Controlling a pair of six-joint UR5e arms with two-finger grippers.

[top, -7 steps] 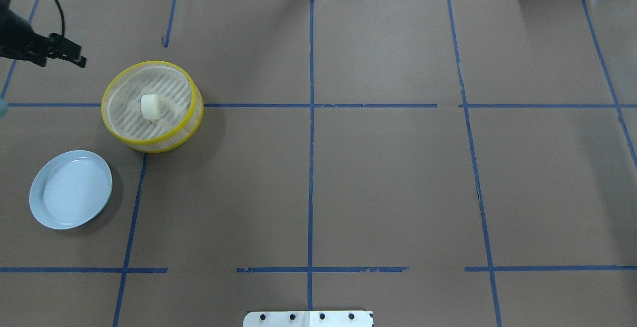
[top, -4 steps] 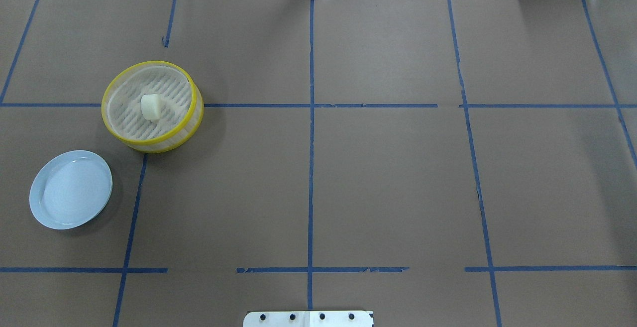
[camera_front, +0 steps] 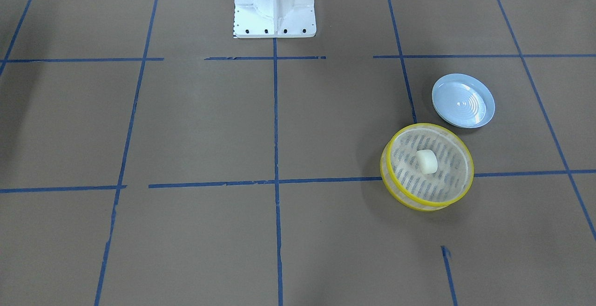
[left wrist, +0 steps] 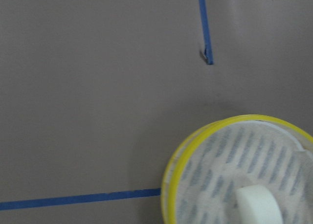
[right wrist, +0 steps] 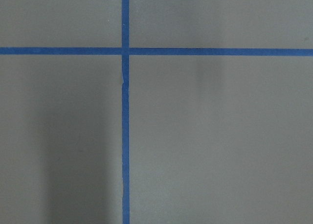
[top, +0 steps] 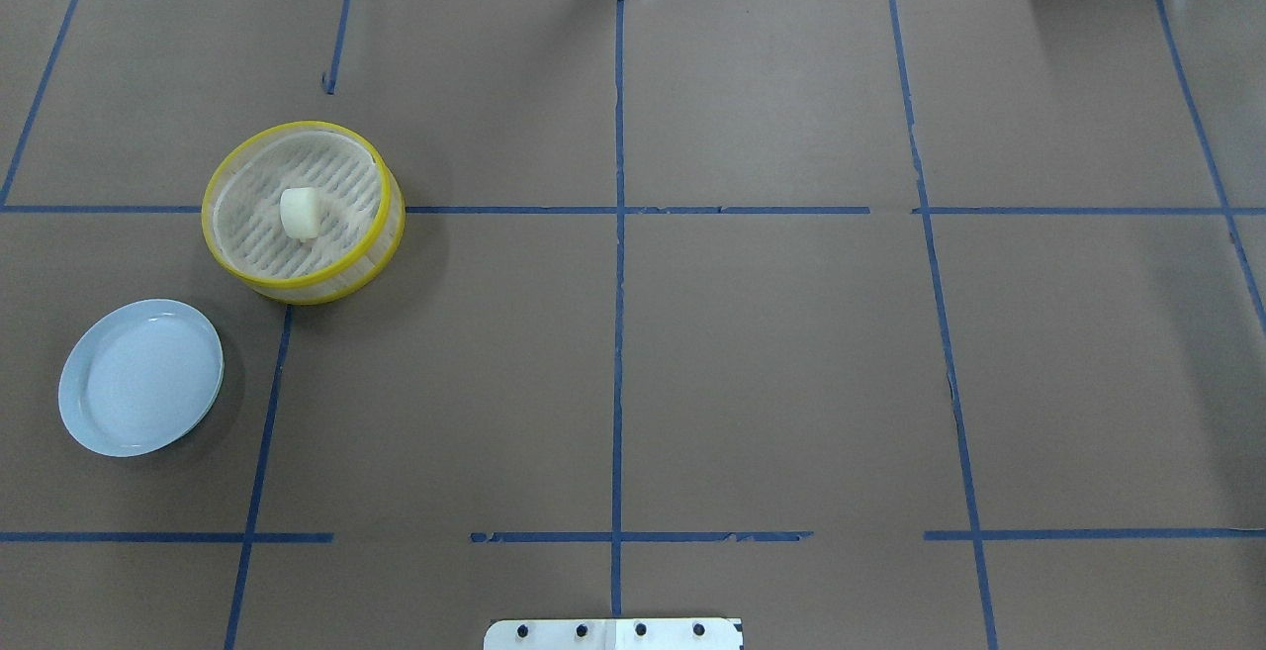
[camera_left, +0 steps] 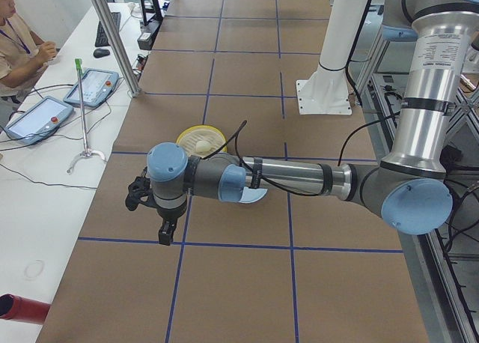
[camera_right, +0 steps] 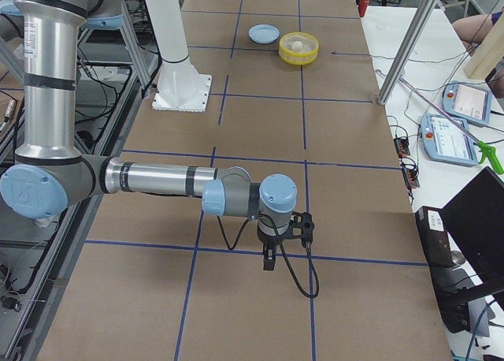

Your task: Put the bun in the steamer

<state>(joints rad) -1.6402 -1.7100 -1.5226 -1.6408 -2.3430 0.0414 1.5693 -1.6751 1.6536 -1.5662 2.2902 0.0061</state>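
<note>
The cream-white bun (top: 300, 212) lies in the middle of the yellow-rimmed steamer (top: 341, 180) on the table's left half. Both also show in the front-facing view: the bun (camera_front: 427, 161) on the steamer's slatted floor (camera_front: 449, 175). The left wrist view shows the steamer (left wrist: 215, 160) and the bun (left wrist: 259, 207) at its lower right. My left gripper (camera_left: 162, 234) hangs off to the side of the steamer, apart from it, and shows only in the left side view. My right gripper (camera_right: 269, 260) hangs over bare table far from the steamer. I cannot tell whether either is open.
An empty light-blue plate (top: 138, 378) lies near the steamer, towards the robot. The white robot base (camera_front: 274, 3) stands at the table's middle edge. Blue tape lines cross the brown table cover. Operators, tablets and poles stand along the far side.
My left gripper, at the overhead view's upper left one second ago, has moved out of that view. The bun, steamer and plate have not moved.
</note>
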